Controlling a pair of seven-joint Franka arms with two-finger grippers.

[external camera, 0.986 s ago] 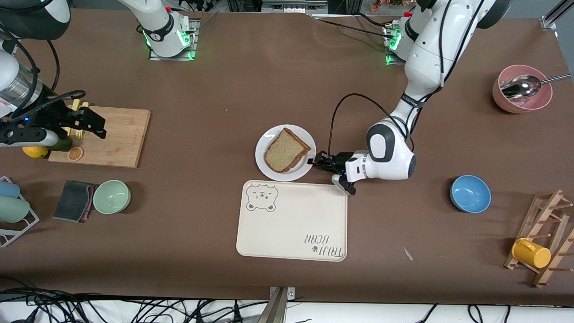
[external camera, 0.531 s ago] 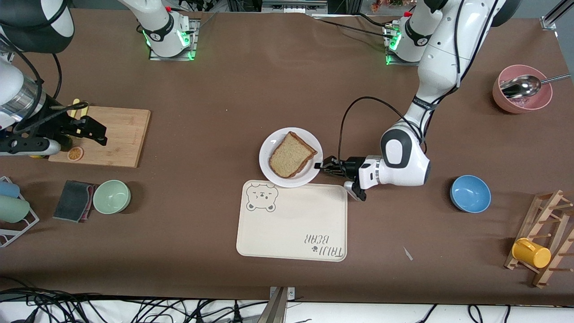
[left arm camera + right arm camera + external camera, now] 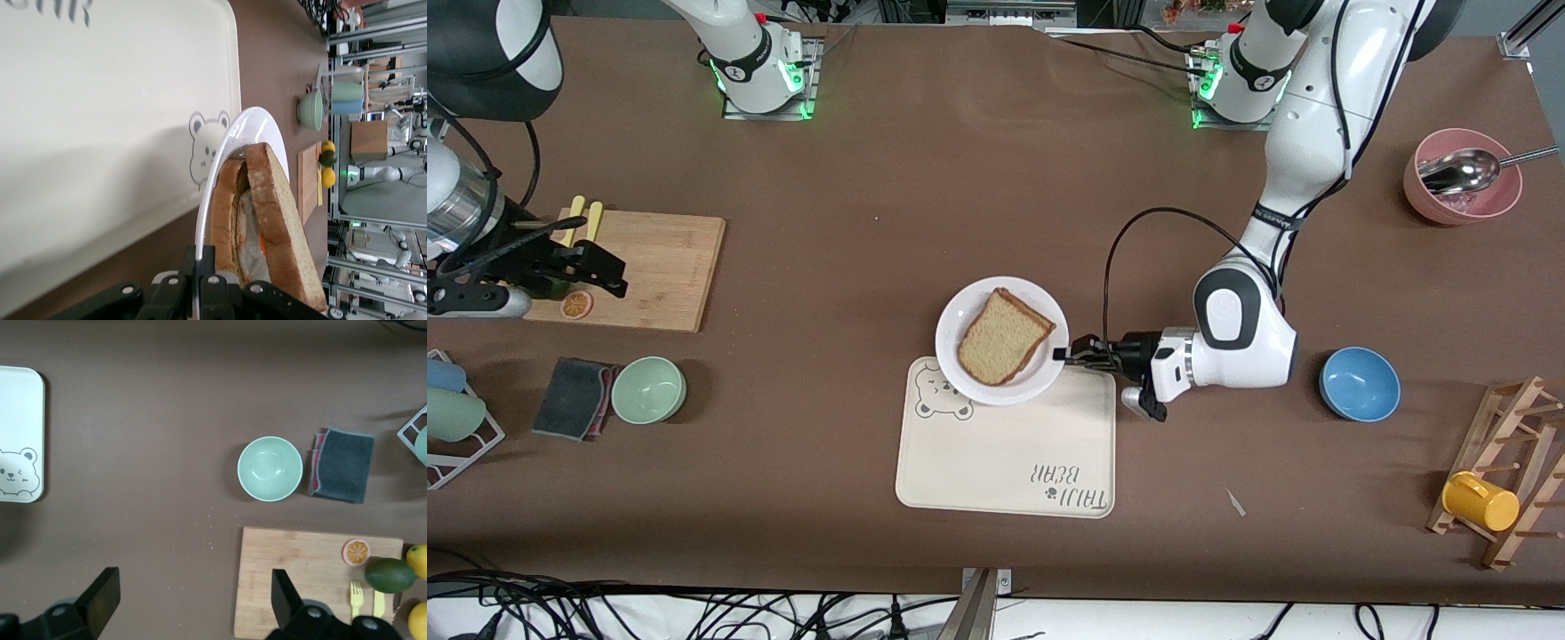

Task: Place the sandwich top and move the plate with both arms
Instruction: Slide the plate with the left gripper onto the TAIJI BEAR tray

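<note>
Your left gripper [image 3: 1069, 353] is pinched tight on the rim of the plate [image 3: 960, 320], at the edge toward the left arm's end of the table, and you can see the thin rim caught between its fingers [image 3: 200, 280] in the left wrist view. The plate hangs over the tray [image 3: 1005, 462], covering part of the bear drawing [image 3: 934, 404] at the tray's corner that is farther from the front camera. The sandwich top [image 3: 1002, 336] lies on the plate as the upper slice; from the left wrist view you can make out a pale filling with a bit of orange between it and the lower slice [image 3: 223, 220]. Your right gripper [image 3: 596, 267] waits with its fingers spread wide and nothing in them, up over the cutting board [image 3: 667, 267] at the right arm's end. Near that board sit the green bowl [image 3: 648, 389] and a dark cloth [image 3: 574, 397].
</note>
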